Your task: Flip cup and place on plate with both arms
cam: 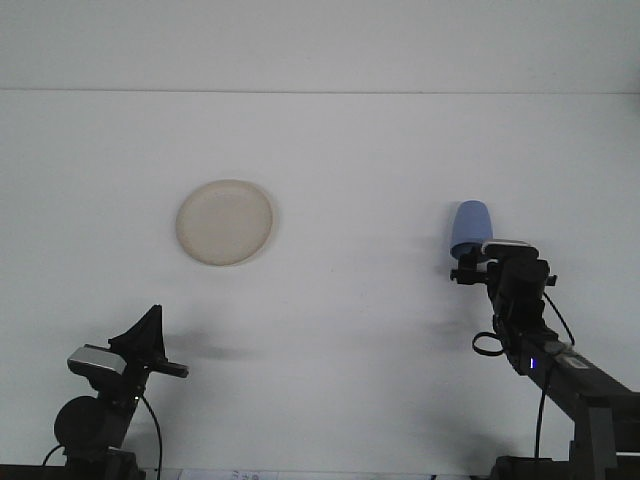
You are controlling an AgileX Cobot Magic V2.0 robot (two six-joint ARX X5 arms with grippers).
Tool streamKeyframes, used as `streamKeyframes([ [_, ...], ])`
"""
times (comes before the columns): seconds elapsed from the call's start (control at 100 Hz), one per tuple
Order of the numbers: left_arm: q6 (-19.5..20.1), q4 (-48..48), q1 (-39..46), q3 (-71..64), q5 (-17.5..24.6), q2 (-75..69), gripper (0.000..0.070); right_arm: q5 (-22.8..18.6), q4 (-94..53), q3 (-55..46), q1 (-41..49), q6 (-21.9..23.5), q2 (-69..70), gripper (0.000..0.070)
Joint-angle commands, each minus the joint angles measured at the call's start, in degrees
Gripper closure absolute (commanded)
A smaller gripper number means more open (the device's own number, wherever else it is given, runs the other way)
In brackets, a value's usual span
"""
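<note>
**Right arm reaching the overturned blue cup**

One blue cup (471,226) is lying on its side, mouth facing the front, toward the table's (360,150) right edge. One cream plate (225,222) is lying left of centre. The right gripper (466,266) is meeting the cup's rim, grip unclear; the left gripper (150,335) is idling near the front-left corner, jaw state indiscernible.

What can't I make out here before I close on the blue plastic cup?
Front view only:
- Right gripper fingers: hidden by its own wrist, spacing unreadable.
- Blue plastic cup: lower rim covered by that gripper, contact unclear.
- Left gripper: too small and dark to tell its opening.
- Round cream plate: fully visible.
</note>
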Motion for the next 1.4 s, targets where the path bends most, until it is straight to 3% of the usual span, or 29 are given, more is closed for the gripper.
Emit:
streamKeyframes([
  [0.0, 0.8, 0.6, 0.0, -1.1, 0.1, -0.1, 0.0687, -0.7, 2.8, 0.3, -0.4, 0.0, 2.0, 0.0156],
  [0.06, 0.8, 0.6, 0.0, -1.1, 0.1, -0.1, 0.0687, -2.0, 5.1, 0.3, -0.9, -0.1, 3.5, 0.0208],
  [0.12, 0.8, 0.6, 0.0, -1.1, 0.1, -0.1, 0.0687, -3.5, 6.5, 0.3, -1.5, -0.4, 4.7, 0.0318],
  [0.24, 0.8, 0.6, 0.0, -1.1, 0.1, -0.1, 0.0687, -6.3, 7.7, 0.3, -2.7, -0.4, 5.8, 0.07],
  [0.45, 0.8, 0.6, 0.0, -1.1, 0.1, -0.1, 0.0687, -9.8, 6.7, 0.3, -2.6, -0.4, 2.8, 0.0699],
  [0.61, 0.8, 0.6, 0.0, -1.1, 0.1, -0.1, 0.0687, -9.9, -0.7, 1.1, 2.1, -0.2, -7.3, 0.0699],
  [0.82, 0.8, 0.6, 0.0, -1.1, 0.1, -0.1, 0.0687, -10.4, -40.3, 15.6, 12.0, 0.0, -21.4, 0.0699],
  [1.06, 0.8, 0.6, 0.0, -1.1, 0.1, -0.1, 0.0687, -11.3, -83.9, 42.0, 23.8, -3.4, -18.2, 0.0699],
  [1.18, 0.8, 0.6, 0.0, -1.1, 0.1, -0.1, 0.0687, -10.2, -96.9, 50.2, 29.4, -4.4, -13.2, 0.0699],
  [1.39, 0.8, 0.6, 0.0, -1.1, 0.1, -0.1, 0.0687, -8.5, -105.8, 55.3, 37.6, -5.4, -5.0, 0.0699],
])
